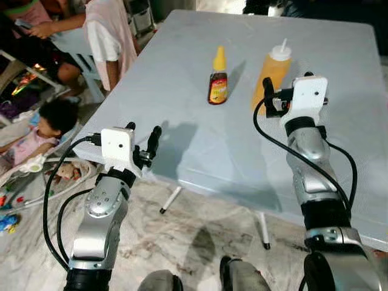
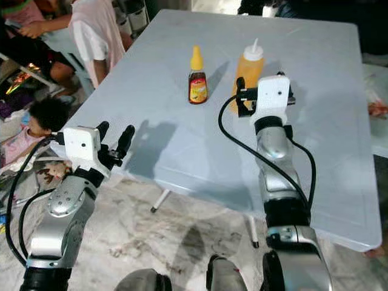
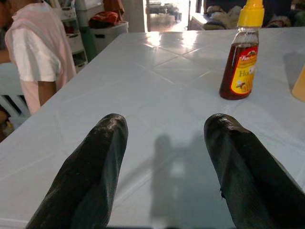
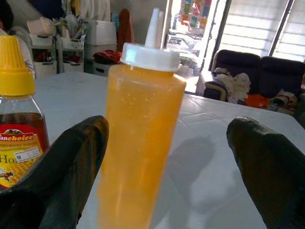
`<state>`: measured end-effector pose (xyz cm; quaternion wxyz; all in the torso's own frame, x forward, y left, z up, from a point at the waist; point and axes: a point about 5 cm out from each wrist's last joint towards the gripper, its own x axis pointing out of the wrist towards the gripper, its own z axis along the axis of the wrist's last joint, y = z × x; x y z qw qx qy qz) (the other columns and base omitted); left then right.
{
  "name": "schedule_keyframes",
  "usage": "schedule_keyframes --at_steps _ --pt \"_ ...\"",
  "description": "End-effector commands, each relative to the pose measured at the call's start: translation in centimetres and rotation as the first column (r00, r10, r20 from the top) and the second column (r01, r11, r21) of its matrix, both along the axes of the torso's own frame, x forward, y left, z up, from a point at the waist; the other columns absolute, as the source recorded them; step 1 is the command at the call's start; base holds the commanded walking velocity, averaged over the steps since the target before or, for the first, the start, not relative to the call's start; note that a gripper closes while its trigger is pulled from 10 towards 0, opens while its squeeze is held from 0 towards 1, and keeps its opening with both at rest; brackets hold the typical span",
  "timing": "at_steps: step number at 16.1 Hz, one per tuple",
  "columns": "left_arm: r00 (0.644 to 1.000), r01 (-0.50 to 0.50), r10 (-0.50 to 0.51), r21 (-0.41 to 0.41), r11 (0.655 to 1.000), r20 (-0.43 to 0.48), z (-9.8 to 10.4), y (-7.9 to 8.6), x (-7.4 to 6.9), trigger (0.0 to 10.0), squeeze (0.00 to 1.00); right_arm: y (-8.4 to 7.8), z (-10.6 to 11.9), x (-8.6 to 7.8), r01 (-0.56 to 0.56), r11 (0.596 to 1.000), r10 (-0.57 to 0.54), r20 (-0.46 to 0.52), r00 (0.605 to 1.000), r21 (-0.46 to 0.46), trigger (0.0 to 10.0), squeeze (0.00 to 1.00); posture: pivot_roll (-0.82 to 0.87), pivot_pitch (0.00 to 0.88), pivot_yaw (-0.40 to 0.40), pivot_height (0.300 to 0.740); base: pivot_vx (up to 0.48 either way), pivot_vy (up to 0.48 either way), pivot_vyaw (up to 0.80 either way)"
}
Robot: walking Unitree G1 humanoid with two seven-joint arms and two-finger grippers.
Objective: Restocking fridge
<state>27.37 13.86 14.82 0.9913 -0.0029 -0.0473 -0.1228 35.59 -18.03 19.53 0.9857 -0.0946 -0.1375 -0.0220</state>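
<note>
On the table [image 1: 200, 145], upright honey bottle [image 1: 218, 77] beside orange-filled squeeze bottle [image 1: 274, 76].

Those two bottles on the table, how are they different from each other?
The honey bottle is shorter, clear with dark brown contents, a yellow cap and a red and yellow label. The squeeze bottle is taller, plain orange with no label in sight, and has a white pointed nozzle. The right gripper, fingers open, is close to the squeeze bottle; the honey bottle stands alone. Both stand upright on the pale table.

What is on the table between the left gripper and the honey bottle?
Nothing: bare table separates the left gripper from the honey bottle, seen in the left wrist view.
</note>
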Motion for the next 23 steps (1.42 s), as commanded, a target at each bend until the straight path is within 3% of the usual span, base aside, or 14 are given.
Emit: schedule_keyframes --at_steps 1,2,3,7,8,9,19,23 --pt "1.0 -0.003 0.003 0.012 1.0 0.0 0.3 0.5 -0.3 10.0 0.0 0.0 0.4 0.3 -0.01 1.0 0.009 0.014 1.0 0.02 10.0 0.0 0.04 0.153 0.126 0.74 0.0 0.0 0.0" --pt "1.0 -0.002 0.002 0.019 1.0 -0.001 0.3 0.7 -0.3 10.0 0.0 0.1 0.3 0.5 -0.017 0.999 0.017 0.015 1.0 0.034 10.0 0.44 0.04 0.154 0.131 0.74 0.0 0.0 0.0" --pt "1.0 -0.002 0.002 0.023 1.0 -0.003 0.3 0.8 -0.4 10.0 0.0 0.1 0.3 0.6 -0.028 0.998 0.027 0.018 0.999 0.051 10.0 1.0 0.05 0.156 0.138 0.74 0.0 0.0 0.0" --pt "1.0 0.012 -0.012 0.039 0.999 -0.003 0.7 1.0 -0.3 10.0 0.0 0.2 0.5 1.2 -0.015 0.999 0.014 0.031 0.999 0.047 10.0 1.0 0.06 0.16 0.158 0.74 0.0 0.0 0.0" --pt "1.0 0.012 -0.012 0.038 0.999 -0.004 0.8 1.0 -0.3 10.0 0.0 0.1 0.6 1.3 -0.014 0.999 0.012 0.034 0.999 0.043 10.0 0.88 0.06 0.162 0.16 0.74 0.0 0.0 0.0" --pt "1.0 0.014 -0.014 0.04 0.999 -0.007 0.9 1.0 -0.4 10.0 0.0 -0.5 1.2 1.7 -0.011 0.999 0.009 0.047 0.999 0.032 10.0 0.0 0.07 0.167 0.165 0.74 0.0 0.0 0.0" --pt "1.0 0.018 -0.017 0.044 0.999 -0.015 1.0 1.0 -0.3 10.0 0.0 -2.1 2.8 3.2 0.011 0.999 -0.013 0.065 0.998 0.032 10.0 0.0 0.08 0.172 0.168 0.74 0.0 0.0 0.0" --pt "1.0 0.013 -0.012 0.048 0.999 -0.018 1.0 1.1 -0.4 10.0 0.0 -1.5 3.0 3.9 -0.031 0.999 0.029 0.052 0.998 0.044 10.0 0.0 0.08 0.176 0.169 0.74 0.0 0.0 0.0"
